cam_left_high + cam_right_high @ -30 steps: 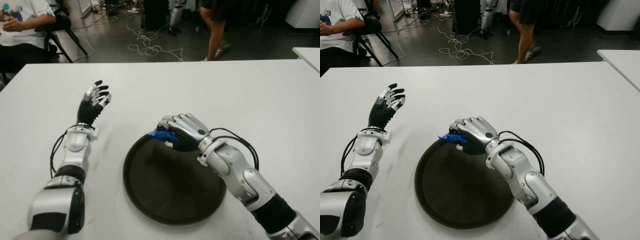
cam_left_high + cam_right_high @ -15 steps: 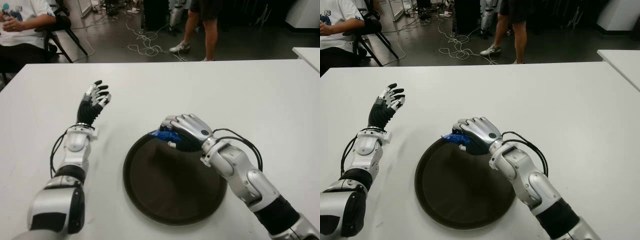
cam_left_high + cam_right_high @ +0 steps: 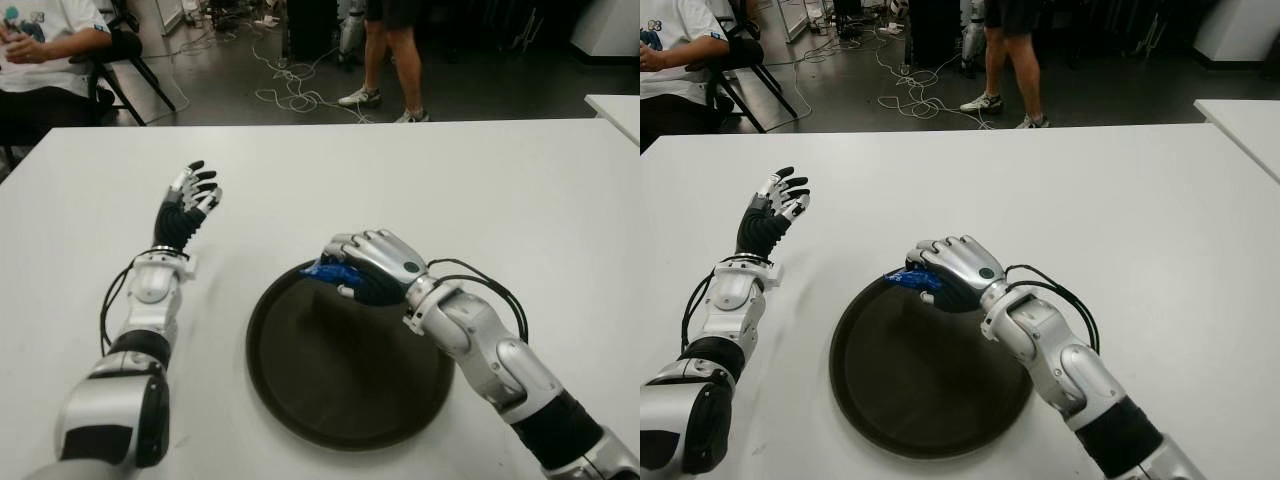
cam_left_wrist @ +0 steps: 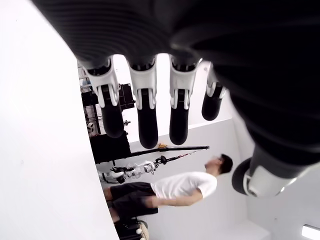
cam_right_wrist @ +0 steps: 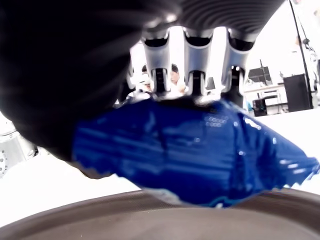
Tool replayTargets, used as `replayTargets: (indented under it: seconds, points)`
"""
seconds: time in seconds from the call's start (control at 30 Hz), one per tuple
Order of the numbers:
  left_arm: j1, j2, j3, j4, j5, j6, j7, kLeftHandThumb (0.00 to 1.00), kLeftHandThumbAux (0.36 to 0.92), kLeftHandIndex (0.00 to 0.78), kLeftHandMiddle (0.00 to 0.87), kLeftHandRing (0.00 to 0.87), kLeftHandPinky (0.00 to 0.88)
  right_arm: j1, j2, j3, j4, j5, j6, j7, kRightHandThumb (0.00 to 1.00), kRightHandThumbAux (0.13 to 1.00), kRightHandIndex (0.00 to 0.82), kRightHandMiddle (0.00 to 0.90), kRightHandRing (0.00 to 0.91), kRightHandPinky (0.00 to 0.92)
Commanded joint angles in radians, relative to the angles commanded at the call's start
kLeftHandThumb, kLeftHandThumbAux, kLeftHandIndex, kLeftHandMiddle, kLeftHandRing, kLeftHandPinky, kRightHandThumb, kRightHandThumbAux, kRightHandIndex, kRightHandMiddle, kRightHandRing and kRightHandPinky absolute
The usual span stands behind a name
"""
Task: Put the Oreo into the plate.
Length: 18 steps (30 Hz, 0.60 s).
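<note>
From the head camera's left eye I see my right hand [image 3: 372,266] over the far rim of the dark round plate [image 3: 345,385], its fingers [image 3: 352,247] curled down around the blue Oreo packet [image 3: 325,270], whose wrinkled end pokes out just beyond the fingertips and sits above the plate's edge. My left hand [image 3: 189,199] shows well apart on the left of the plate, over the white table [image 3: 520,200], with its fingers spread and holding nothing. Past the table a seated person [image 3: 45,40] is at the far left and the legs of a standing person [image 3: 390,55] are behind the middle. The right eye gives me the same layout, with the packet tucked under the knuckles and the plate's bare inside lying on the palm side of the fingers. In the left wrist view the four fingers [image 4: 145,110] hang straight and loose with nothing between them, only table and room beyond. In the right wrist view the fingers [image 5: 192,70] press on the top of the blue packet, which fills the space beneath them, and the brown plate rim [image 5: 150,220] runs just beneath the packet; I cannot tell if the two touch.
</note>
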Motion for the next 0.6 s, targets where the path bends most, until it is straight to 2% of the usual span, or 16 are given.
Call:
replayTargets:
  seconds: [0.03,0.07,0.1,0.2,0.4,0.6]
  points:
    - [0.000,0.000,0.000,0.000,0.000,0.000,0.000,0.323,0.587,0.123,0.211,0.188,0.159,-0.002,-0.001,0.001,0.005,-0.003,-0.006,-0.006,0.675,0.739,0.397,0.099,0.083,0.093]
    - [0.000,0.000,0.000,0.001,0.000,0.000,0.000,0.326,0.584,0.121,0.210,0.186,0.157,-0.004,-0.002,0.002,0.009,-0.005,-0.010,-0.010,0.529,0.765,0.272,0.070,0.053,0.062]
    - [-0.001,0.000,0.000,0.001,-0.001,0.000,0.000,0.329,0.582,0.120,0.210,0.185,0.156,-0.008,-0.005,0.004,0.015,-0.010,-0.017,-0.014,0.426,0.785,0.191,0.051,0.034,0.043]
    - [-0.001,0.000,0.001,0.000,-0.001,-0.001,-0.001,0.334,0.581,0.115,0.207,0.183,0.155,-0.014,-0.010,0.007,0.025,-0.020,-0.027,-0.020,0.281,0.811,0.088,0.017,0.011,0.014]
    - [0.000,-0.002,0.000,-0.001,-0.001,-0.003,-0.001,0.347,0.593,0.112,0.205,0.183,0.161,-0.017,-0.008,0.005,0.036,-0.028,-0.031,-0.011,0.134,0.827,0.027,0.001,0.001,0.001]
    - [-0.001,-0.004,0.001,-0.002,-0.004,0.000,-0.002,0.352,0.600,0.115,0.208,0.186,0.158,-0.016,-0.006,0.000,0.042,-0.022,-0.029,-0.005,0.047,0.827,0.005,0.000,0.000,0.000]
